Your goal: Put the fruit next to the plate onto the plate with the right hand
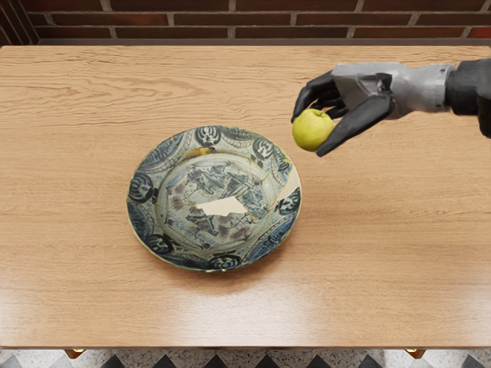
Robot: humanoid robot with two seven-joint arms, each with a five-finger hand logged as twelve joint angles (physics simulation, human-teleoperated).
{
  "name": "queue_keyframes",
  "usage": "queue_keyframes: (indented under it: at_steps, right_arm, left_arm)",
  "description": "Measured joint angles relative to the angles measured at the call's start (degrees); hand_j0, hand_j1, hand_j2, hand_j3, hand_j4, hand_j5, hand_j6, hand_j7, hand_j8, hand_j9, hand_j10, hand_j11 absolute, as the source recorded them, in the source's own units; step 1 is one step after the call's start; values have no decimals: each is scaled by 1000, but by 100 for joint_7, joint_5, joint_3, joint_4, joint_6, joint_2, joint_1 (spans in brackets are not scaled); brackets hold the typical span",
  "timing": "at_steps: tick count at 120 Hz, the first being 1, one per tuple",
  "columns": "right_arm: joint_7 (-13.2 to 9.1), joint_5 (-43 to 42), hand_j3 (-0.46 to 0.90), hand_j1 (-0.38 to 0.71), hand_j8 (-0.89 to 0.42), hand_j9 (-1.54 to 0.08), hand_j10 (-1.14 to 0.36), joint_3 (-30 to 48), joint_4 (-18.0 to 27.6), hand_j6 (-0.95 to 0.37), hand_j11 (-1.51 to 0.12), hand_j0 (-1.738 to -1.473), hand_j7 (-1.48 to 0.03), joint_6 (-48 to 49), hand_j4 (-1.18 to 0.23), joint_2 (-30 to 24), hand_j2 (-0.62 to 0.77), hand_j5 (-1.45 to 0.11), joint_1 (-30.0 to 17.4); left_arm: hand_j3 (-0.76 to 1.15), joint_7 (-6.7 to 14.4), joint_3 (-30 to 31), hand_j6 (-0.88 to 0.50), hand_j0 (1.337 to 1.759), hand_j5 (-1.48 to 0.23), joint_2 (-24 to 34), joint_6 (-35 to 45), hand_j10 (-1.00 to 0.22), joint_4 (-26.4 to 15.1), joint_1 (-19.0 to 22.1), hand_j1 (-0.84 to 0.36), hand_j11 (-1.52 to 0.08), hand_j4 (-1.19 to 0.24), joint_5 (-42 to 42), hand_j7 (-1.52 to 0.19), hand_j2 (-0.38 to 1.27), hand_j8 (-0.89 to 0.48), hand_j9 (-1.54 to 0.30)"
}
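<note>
A yellow-green apple (pixel 311 129) hangs in the air just past the plate's upper right rim, held in my right hand (pixel 331 115), whose dark fingers curl around its top and right side. The arm enters from the right edge. The round plate (pixel 153 230), patterned in blue and green with a pale patch at its centre, lies on the wooden table below and to the left of the apple. Nothing rests on the plate. No left arm shows.
The wooden table (pixel 383 268) spreads wide around the plate. A brick wall (pixel 230 19) runs along the far edge. The table's front edge lies near the bottom of the view.
</note>
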Motion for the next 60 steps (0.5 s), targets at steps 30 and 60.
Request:
queue_keyframes:
  at_steps: [30, 60]
  right_arm:
    - [-57, -978, 1, 276, -402, -884, -650, -951, -173, -424, -884, -1658, -868, -934, -639, 1900, 226, -893, 1137]
    - [-77, -2033, 2, 266, -408, -902, -657, -1861, -670, -441, -904, -1658, -864, -1704, -631, 3239, 244, -913, 1309]
  left_arm:
    - [0, 0, 1, -247, 1658, -321, 0, 0, -247, 0, 0, 54, -320, -247, -1, -320, 49, -247, -320]
    - [0, 0, 1, -247, 1658, -321, 0, 0, -247, 0, 0, 53, -320, -247, -1, -321, 49, -247, -321]
